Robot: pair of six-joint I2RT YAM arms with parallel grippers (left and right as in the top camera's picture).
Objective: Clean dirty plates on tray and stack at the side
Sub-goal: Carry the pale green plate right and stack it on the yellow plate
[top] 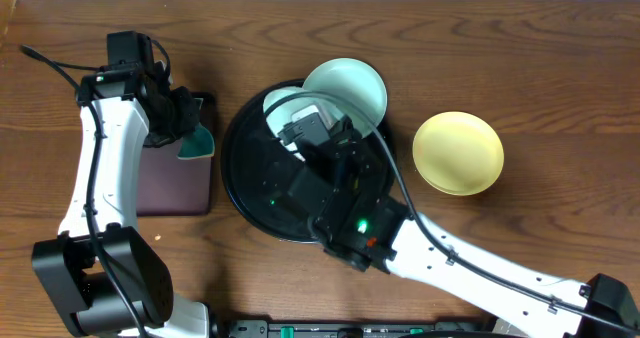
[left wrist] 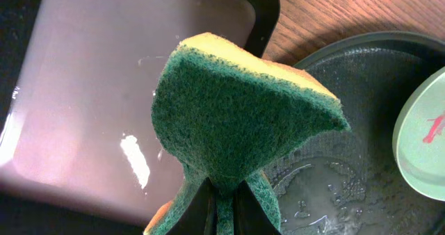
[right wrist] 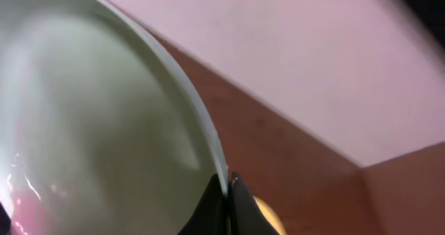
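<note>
The black tray [top: 240,183] sits mid-table and also shows in the left wrist view [left wrist: 348,165]. My right gripper [top: 298,128] is shut on the rim of a pale blue-green plate [top: 277,106], held tilted over the tray. In the right wrist view the jaws [right wrist: 228,186] pinch this plate [right wrist: 104,117], which has a red smear low on the left. It also shows in the left wrist view [left wrist: 423,141]. A second pale plate [top: 350,86] lies in the far part of the tray. The yellow plate [top: 458,153] lies on the table to the right. My left gripper [top: 188,128] is shut on a green-and-yellow sponge [left wrist: 236,110].
A rectangular maroon tray [top: 170,183] lies left of the black tray, under my left gripper, and shows in the left wrist view [left wrist: 90,89]. Water drops lie on the black tray's floor. My right arm crosses the tray from the front right.
</note>
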